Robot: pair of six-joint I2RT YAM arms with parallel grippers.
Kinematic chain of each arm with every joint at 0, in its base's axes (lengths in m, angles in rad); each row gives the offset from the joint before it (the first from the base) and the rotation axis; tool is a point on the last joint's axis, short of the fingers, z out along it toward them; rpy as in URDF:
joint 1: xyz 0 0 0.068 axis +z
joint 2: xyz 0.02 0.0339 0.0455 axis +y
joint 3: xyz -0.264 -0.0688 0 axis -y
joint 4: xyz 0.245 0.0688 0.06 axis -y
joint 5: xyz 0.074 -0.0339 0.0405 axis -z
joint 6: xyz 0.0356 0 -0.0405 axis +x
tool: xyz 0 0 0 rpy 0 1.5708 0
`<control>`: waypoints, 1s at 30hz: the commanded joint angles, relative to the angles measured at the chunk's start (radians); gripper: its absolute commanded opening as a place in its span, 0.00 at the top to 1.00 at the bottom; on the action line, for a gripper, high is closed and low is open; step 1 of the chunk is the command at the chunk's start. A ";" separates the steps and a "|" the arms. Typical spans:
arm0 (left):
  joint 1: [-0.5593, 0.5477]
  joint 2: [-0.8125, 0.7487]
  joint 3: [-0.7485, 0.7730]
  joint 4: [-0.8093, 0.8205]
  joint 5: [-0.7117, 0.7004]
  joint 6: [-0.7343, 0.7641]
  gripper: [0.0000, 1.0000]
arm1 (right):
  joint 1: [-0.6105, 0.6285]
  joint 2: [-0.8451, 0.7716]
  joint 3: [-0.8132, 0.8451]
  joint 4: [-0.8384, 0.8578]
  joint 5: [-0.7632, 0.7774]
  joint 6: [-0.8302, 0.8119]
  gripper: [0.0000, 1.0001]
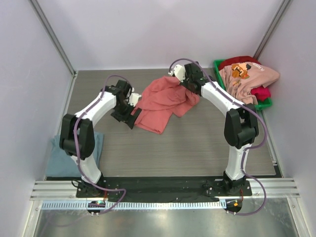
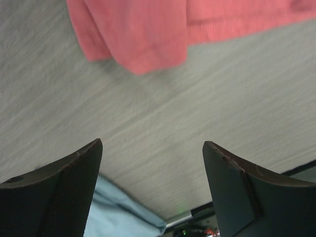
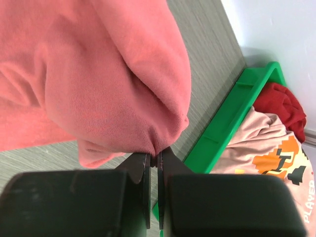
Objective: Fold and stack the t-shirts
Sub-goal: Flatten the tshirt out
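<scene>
From my screen I see a grey wood-grain table [image 1: 197, 143]. A salmon-red t-shirt [image 1: 160, 101] lies rumpled on its far middle, with its right end raised off the surface. A grey-blue t-shirt [image 1: 59, 160] lies at the near left edge, and a green bin [image 1: 265, 104] sits in the far right corner.

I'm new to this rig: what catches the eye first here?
A salmon-red t-shirt lies crumpled at the middle of the table, one edge pinched by the right gripper. At the far right, a green bin holds a light pink printed t-shirt over a crimson t-shirt.
</scene>
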 commanded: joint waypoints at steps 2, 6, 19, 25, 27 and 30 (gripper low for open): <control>0.005 0.107 0.132 0.016 0.053 -0.040 0.19 | 0.002 -0.014 0.055 0.027 -0.013 0.022 0.99; 0.008 0.178 0.192 -0.001 0.073 -0.050 0.30 | 0.002 -0.017 0.048 0.027 -0.012 0.021 0.99; 0.112 0.242 0.208 -0.006 0.181 -0.124 0.44 | -0.001 -0.011 0.046 0.026 -0.004 0.016 0.99; 0.131 0.293 0.203 -0.003 0.272 -0.158 0.50 | -0.001 0.004 0.063 0.017 0.001 0.009 0.99; 0.135 0.304 0.201 -0.003 0.303 -0.162 0.53 | -0.001 0.007 0.066 0.015 0.002 0.009 0.99; 0.146 0.322 0.198 0.000 0.320 -0.167 0.54 | -0.001 0.007 0.066 0.015 0.005 0.007 0.99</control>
